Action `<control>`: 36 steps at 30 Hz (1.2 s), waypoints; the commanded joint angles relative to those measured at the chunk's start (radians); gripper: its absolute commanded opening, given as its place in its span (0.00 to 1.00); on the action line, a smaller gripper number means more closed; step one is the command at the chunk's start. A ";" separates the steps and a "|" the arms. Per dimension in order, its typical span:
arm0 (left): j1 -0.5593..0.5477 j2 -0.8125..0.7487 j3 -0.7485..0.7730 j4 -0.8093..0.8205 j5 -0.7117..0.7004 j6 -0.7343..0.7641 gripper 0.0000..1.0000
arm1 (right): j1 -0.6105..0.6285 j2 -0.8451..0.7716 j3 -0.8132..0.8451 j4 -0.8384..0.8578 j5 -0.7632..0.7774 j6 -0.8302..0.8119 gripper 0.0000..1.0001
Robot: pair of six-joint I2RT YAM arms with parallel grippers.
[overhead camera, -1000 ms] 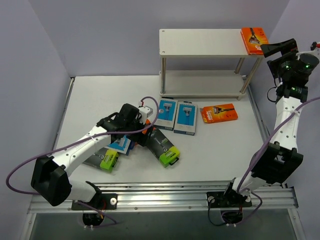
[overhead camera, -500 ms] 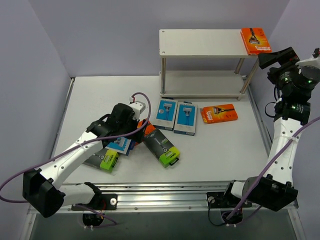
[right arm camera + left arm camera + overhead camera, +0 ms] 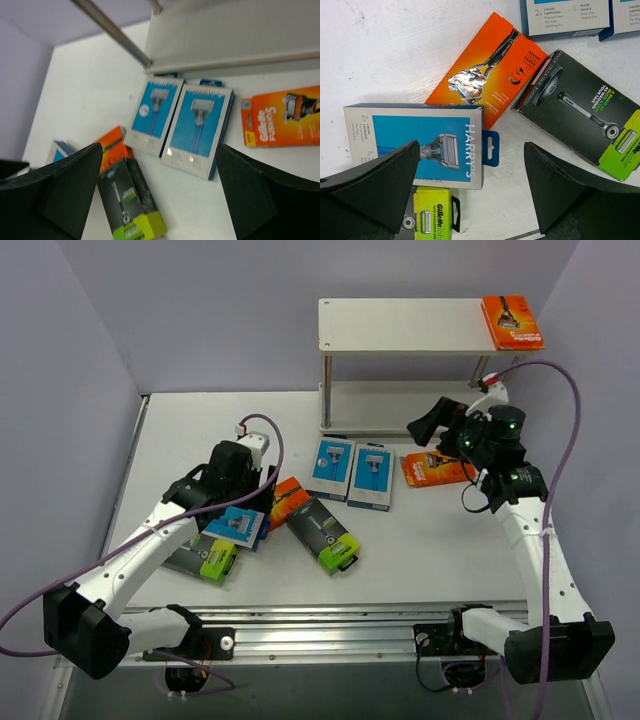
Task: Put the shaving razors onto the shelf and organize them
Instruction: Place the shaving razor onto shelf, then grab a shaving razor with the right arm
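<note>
Between the fingers of the left gripper (image 3: pixel 472 146), which stand wide apart and hold nothing, a light blue Harry's pack (image 3: pixel 415 140) lies partly on top of another pack, directly below the tool. Just ahead of it lies an orange razor pack (image 3: pixel 485 65), and past one finger lies a black pack with a lime-green end (image 3: pixel 580 110). A second lime-green Gillette pack (image 3: pixel 432 215) is partly hidden under the blue one, on the near side.

The right gripper (image 3: pixel 160 150) is also spread open and empty. It hangs above the table, and below and ahead of it there is one light blue pack (image 3: pixel 155 112) with a twin pack (image 3: pixel 197 130) just beside it. An orange Gillette Fusion pack (image 3: pixel 285 120) lies off to the side, past one finger.

Further out from both tools stands the two-tier shelf (image 3: pixel 400 325). An orange pack on the top board (image 3: pixel 511 320) lies at its right end, and it is the only pack I can see on the shelf. So, as I judge it, one pack of eight is placed and seven wait on the table. The arranging by colour is nearly all to do.
</note>
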 commanded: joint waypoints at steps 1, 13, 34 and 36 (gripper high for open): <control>0.005 -0.013 -0.005 0.043 -0.009 0.011 0.94 | 0.074 -0.043 -0.067 -0.044 0.080 -0.089 0.91; 0.005 -0.032 -0.014 0.064 0.002 0.037 0.94 | 0.098 -0.051 -0.279 -0.033 0.315 -0.108 0.69; 0.005 -0.032 -0.016 0.080 0.005 0.040 0.96 | 0.181 0.243 -0.353 0.208 0.520 -0.103 0.70; 0.005 -0.029 -0.013 0.080 0.014 0.040 0.96 | 0.187 0.279 -0.342 0.215 0.539 -0.109 0.67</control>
